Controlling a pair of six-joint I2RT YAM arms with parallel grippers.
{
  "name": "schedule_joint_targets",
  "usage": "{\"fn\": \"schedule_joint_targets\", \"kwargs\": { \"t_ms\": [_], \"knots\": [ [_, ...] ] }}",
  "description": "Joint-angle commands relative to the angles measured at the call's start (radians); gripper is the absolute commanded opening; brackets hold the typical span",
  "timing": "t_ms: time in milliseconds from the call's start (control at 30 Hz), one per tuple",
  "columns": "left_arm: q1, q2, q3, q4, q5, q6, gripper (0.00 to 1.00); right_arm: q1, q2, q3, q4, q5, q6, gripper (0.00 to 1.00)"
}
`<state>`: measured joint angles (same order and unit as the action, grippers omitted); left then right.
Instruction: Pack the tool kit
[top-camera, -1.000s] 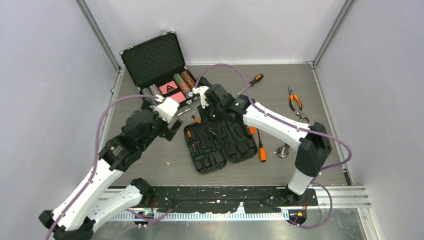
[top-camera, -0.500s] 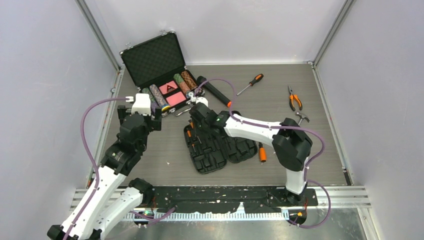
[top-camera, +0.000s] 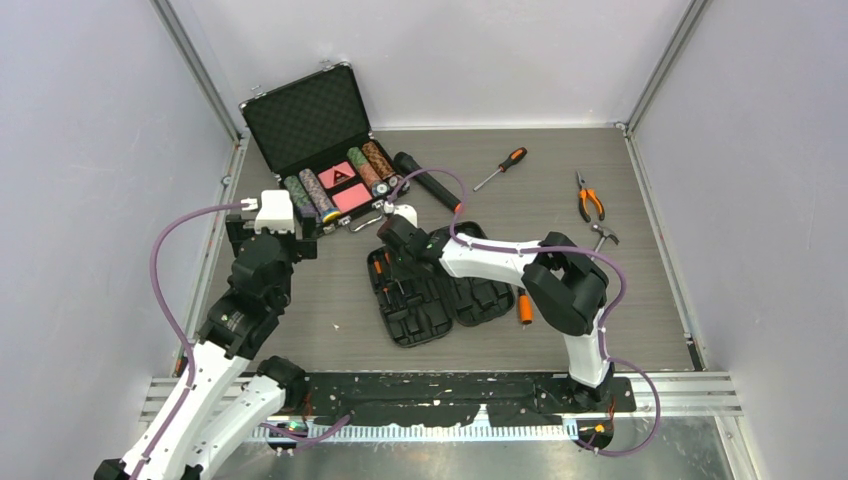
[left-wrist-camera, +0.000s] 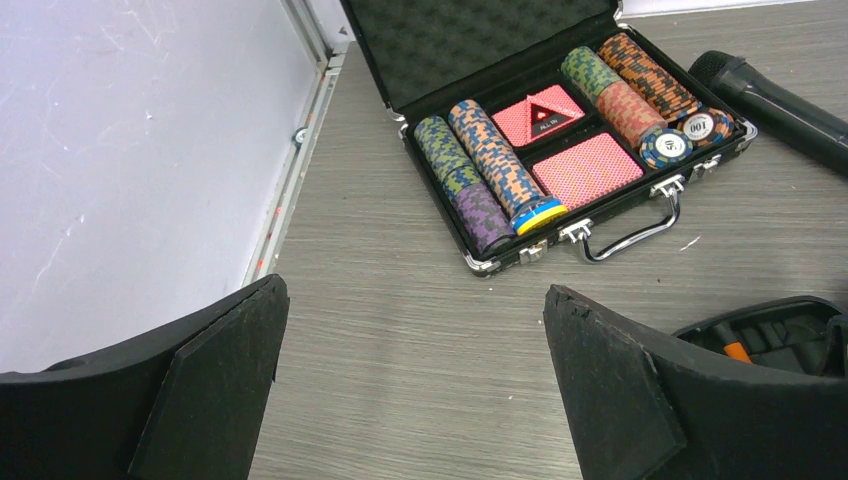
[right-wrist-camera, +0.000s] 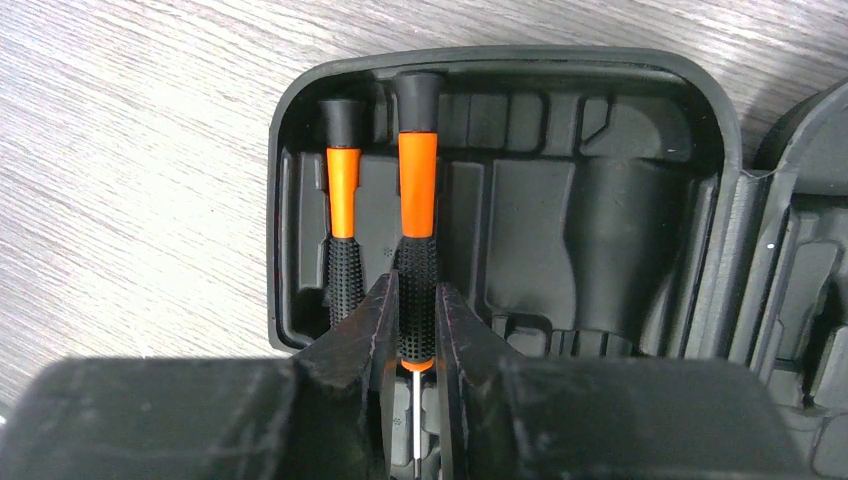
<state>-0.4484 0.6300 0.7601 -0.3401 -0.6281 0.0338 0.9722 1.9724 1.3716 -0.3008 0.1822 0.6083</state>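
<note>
**Tool case** (top-camera: 437, 300): black, lying open mid-table with both halves face up. The right arm crosses its far edge and hides part of it.

**Small screwdriver** (right-wrist-camera: 417, 200): orange-and-black handle, lined up with a moulded slot in the case's left half. Whether it is fully seated cannot be told, and its shaft disappears between the fingers.

**Right gripper** (right-wrist-camera: 415, 305): clenched on that handle's knurled black part.

**Second small screwdriver** (right-wrist-camera: 342, 220): in the neighbouring slot, its lower end cut off by a finger.

**Left gripper** (left-wrist-camera: 415, 298): jaws spread wide, grasping nothing, above the bare table (left-wrist-camera: 400, 380) near the chip case (left-wrist-camera: 480, 40).

**Flashlight** (left-wrist-camera: 780, 100): black, cropped by the frame edge.

**Long screwdriver** (top-camera: 502, 166), **pliers** (top-camera: 589, 197): loose, well apart from the tool case.

**Orange-handled tool** (top-camera: 523, 305): just beside the case's right half and partly behind the right arm; its kind is unclear.

**Metal item** (top-camera: 603, 235): near the pliers, too small to identify.
</note>
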Motion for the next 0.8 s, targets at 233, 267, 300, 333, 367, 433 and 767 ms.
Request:
{"fn": "schedule_joint_targets", "kwargs": {
  "t_ms": [233, 267, 300, 333, 367, 433, 767],
  "knots": [
    [0.007, -0.010, -0.008, 0.069, 0.007, 0.011, 1.00, 0.000, 0.002, 0.005, -0.035, 0.011, 0.033, 0.11],
    [0.007, -0.010, -0.008, 0.069, 0.008, 0.012, 1.00, 0.000, 0.002, 0.006, -0.042, 0.010, 0.034, 0.14],
    [0.007, -0.010, -0.008, 0.068, 0.008, 0.013, 1.00, 0.000, 0.000, 0.006, -0.046, 0.010, 0.034, 0.16],
    [0.007, -0.011, -0.008, 0.069, 0.008, 0.015, 1.00, 0.000, -0.002, 0.004, -0.050, 0.008, 0.035, 0.20],
    [0.007, -0.012, -0.009, 0.069, 0.009, 0.015, 0.99, 0.000, -0.006, 0.003, -0.052, 0.006, 0.036, 0.21],
    [0.007, -0.013, -0.010, 0.070, 0.010, 0.017, 1.00, 0.000, -0.014, -0.004, -0.050, -0.003, 0.038, 0.25],
    [0.007, -0.019, -0.015, 0.076, 0.016, 0.030, 0.99, 0.000, -0.042, -0.014, -0.060, -0.018, 0.040, 0.31]
  ]
}}
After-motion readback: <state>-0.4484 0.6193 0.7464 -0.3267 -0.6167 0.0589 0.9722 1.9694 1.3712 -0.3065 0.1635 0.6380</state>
